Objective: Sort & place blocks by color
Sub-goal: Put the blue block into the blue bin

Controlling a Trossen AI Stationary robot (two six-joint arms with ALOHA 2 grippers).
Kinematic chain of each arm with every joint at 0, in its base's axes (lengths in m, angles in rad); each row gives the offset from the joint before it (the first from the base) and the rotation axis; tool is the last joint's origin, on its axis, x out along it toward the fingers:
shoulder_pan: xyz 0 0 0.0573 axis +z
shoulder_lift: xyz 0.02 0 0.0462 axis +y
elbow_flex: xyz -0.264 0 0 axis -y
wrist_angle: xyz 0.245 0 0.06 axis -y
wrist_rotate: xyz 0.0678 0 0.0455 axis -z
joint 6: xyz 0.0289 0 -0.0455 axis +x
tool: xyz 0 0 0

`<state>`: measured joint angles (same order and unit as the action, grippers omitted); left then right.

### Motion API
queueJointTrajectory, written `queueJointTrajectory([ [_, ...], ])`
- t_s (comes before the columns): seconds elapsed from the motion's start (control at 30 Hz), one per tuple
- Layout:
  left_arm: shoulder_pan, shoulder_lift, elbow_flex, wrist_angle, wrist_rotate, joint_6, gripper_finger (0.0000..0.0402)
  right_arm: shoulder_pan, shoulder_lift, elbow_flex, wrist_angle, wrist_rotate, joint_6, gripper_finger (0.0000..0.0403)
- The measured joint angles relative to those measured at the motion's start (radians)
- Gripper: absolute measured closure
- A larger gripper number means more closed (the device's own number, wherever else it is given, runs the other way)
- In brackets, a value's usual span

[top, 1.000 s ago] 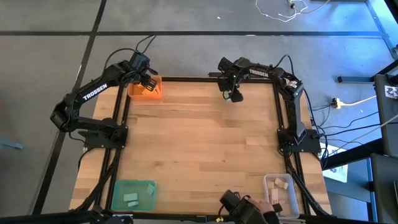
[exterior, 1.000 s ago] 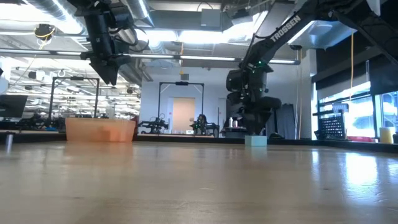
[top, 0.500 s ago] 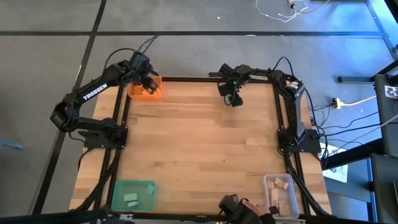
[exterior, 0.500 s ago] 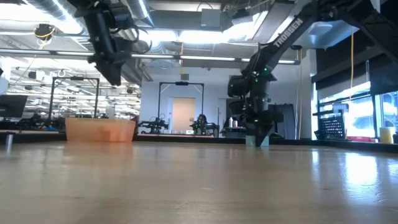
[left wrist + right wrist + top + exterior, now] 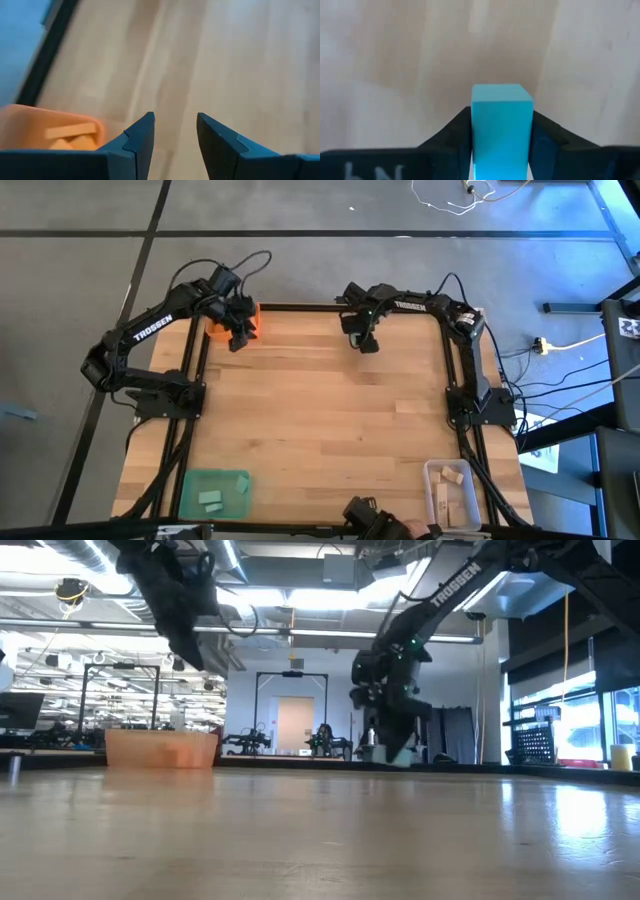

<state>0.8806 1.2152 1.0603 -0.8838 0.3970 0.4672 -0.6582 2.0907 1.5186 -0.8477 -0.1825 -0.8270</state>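
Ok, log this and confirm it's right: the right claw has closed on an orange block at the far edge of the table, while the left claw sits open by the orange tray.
Not quite: the block in the right claw is teal, not orange, as the right wrist view shows. The rest stands: it is at the table's far edge, and the left claw is open beside the orange tray.

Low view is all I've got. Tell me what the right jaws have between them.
Observer: A teal block, pinched between the right gripper jaws.
Operator: Say where green blocks go.
Observer: Green tray at the table's near left corner, three blocks already inside.
Operator: Report the left gripper.
Observer: Left gripper is empty, jaws apart, beside the orange tray.
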Motion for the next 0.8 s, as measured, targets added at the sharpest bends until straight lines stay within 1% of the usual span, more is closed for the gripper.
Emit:
queueJointTrajectory([
  [0.07,0.0,0.0,0.0,-0.037,0.011,0.012,0.0263,0.003,0.0,0.037,-0.027,-0.051,0.033,0.027],
  [0.13,0.0,0.0,0.0,-0.076,0.012,0.015,0.0263,0.013,0.0,0.078,-0.051,-0.08,0.047,0.027],
  [0.2,0.0,0.0,0.0,-0.119,0.017,0.015,0.0263,0.041,0.0,0.125,-0.08,-0.08,0.077,0.027],
  [0.33,0.0,-0.002,0.0,-0.184,0.077,0.021,0.0263,0.125,0.0,0.224,-0.14,-0.089,0.095,0.027],
  [0.4,-0.008,-0.015,0.0,-0.193,0.092,0.068,0.0263,0.174,-0.001,0.277,-0.161,-0.088,0.119,0.027],
  [0.5,-0.053,-0.035,0.0,-0.183,0.057,0.175,0.0263,0.242,-0.002,0.358,-0.164,-0.096,0.165,0.027],
  [0.6,-0.111,-0.056,0.0,-0.166,0.001,0.278,0.0263,0.292,-0.002,0.442,-0.165,-0.161,0.239,0.027],
  [0.67,-0.147,-0.077,0.0,-0.148,-0.036,0.341,0.0263,0.312,-0.003,0.492,-0.165,-0.207,0.296,0.027],
  [0.8,-0.226,-0.124,0.0,-0.065,-0.104,0.444,0.0263,0.329,-0.004,0.568,-0.165,-0.26,0.405,0.027],
])
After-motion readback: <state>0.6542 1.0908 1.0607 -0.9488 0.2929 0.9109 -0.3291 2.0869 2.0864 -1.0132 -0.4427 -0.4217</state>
